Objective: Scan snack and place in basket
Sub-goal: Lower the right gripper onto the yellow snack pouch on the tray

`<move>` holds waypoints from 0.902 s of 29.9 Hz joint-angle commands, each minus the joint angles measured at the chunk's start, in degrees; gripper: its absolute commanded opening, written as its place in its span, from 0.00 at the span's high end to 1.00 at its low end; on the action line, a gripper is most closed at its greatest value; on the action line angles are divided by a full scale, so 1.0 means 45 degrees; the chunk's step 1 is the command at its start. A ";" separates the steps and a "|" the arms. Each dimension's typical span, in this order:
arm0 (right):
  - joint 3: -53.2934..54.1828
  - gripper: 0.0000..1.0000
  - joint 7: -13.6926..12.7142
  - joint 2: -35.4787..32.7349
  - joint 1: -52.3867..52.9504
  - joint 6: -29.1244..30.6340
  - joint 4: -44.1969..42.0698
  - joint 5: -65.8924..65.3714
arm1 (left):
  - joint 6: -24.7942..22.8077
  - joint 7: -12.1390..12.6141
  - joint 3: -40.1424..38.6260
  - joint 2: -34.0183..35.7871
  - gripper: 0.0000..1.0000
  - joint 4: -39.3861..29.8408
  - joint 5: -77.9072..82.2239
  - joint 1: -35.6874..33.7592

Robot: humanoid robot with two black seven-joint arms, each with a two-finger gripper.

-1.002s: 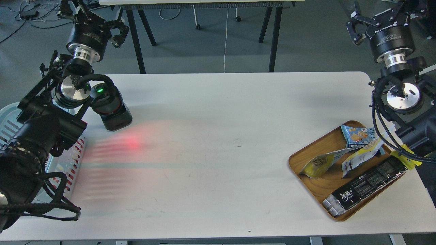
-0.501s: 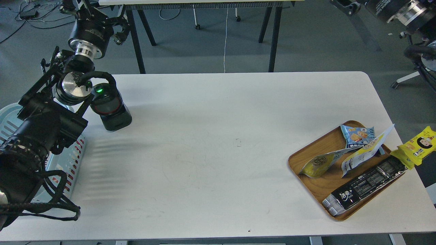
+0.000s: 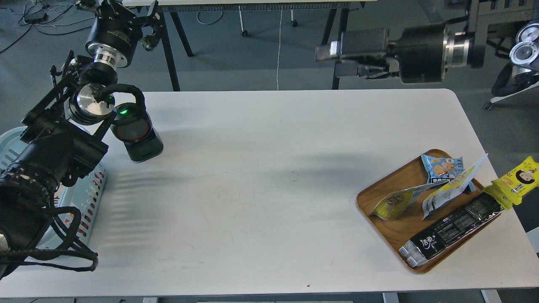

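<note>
The snack (image 3: 393,204), a small pouch with a yellow front and a round picture of tan beans, lies in the wooden tray (image 3: 379,191) at the right of the table. The pale blue-white slotted basket (image 3: 86,198) stands at the left table edge, mostly hidden behind my left arm. My left gripper (image 3: 126,12) is open and empty, high at the back left above the black scanner (image 3: 135,136). My right gripper (image 3: 332,59) points left above the table's back edge, far from the snack; its fingers stand apart and hold nothing.
The tray also holds a flat white-and-yellow pouch (image 3: 452,187), a blue packet (image 3: 442,166) and a long black packet (image 3: 454,229). A bright yellow packet with a cartoon face (image 3: 518,181) lies at the right table edge. Another table's legs stand behind.
My right arm has swung up and across from the right edge; its gripper now points left over the back of the table. The scanner's red glow on the table is gone. My left gripper has risen slightly.
</note>
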 commanded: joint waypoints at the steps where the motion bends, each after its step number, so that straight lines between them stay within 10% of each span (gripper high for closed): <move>1: -0.0954 0.01 0.0000 0.0043 0.1021 -0.0002 0.1218 -0.1718 | -0.0033 0.0011 0.0067 -0.0030 0.00 -0.0015 0.0000 0.0015; 23: -0.5488 0.10 0.0000 0.0766 0.2469 -0.3432 0.3780 -1.2601 | -0.0013 0.0011 0.0184 0.0028 0.00 -0.0288 0.0020 0.0210; 27: -0.5994 0.28 0.0000 0.0766 0.2469 -0.3412 0.3780 -1.3087 | -0.0013 0.0011 0.0184 0.0087 0.00 -0.0288 0.0020 0.0230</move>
